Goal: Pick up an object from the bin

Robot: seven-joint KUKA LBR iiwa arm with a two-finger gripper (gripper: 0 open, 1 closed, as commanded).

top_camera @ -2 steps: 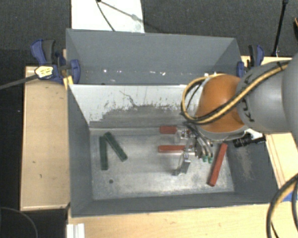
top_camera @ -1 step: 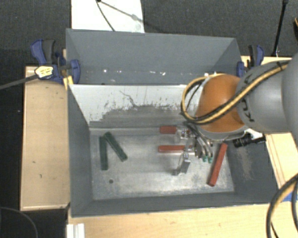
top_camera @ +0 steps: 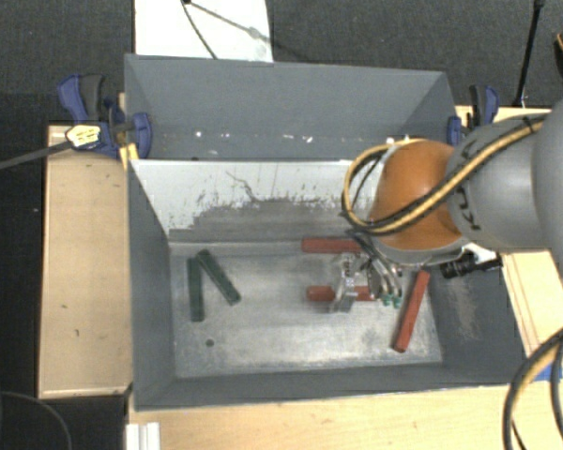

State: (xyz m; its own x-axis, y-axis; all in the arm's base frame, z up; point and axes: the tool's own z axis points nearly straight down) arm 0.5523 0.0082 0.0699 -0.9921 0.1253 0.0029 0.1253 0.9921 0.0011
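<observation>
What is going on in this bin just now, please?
The arm reaches into the grey bin from the right, its end effector low over the floor at a short red bar near the middle. Another red bar lies by the back wall, a third slants at the right, and two dark green bars lie together at the left. Nothing looks lifted yet.

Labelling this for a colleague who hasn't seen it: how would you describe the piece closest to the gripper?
In the grey metal bin, look right of the floor's centre, where the gripper hangs. The red-brown bar lies flat just left of it. It looks much like the red-brown bar by the back wall and the slanted red-brown bar at right.
</observation>
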